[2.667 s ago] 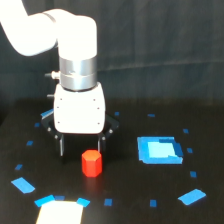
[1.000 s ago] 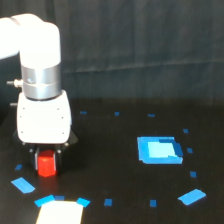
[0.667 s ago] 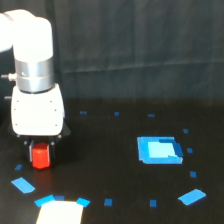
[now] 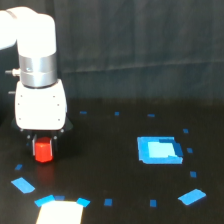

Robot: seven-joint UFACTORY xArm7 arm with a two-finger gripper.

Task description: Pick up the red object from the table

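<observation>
The red object (image 4: 43, 152), a small red-orange block, hangs just under the white gripper body at the exterior view's left. My gripper (image 4: 43, 148) is shut on it, with the dark fingers on either side of the block and hard to make out against the black table (image 4: 110, 180). The block's lower end sits slightly above the table surface, near a small blue tape mark (image 4: 23, 185). The white and silver arm (image 4: 36, 60) rises straight up from the gripper.
A larger blue rectangle (image 4: 159, 150) lies on the table at the exterior view's right. A white patch (image 4: 60, 214) sits at the bottom edge, in front of the gripper. Small blue tape marks (image 4: 192, 196) dot the surface. A dark curtain forms the backdrop.
The gripper stood open just behind the block near the table's middle; it has since closed on it, carried it to the exterior view's left and lifted it slightly.
</observation>
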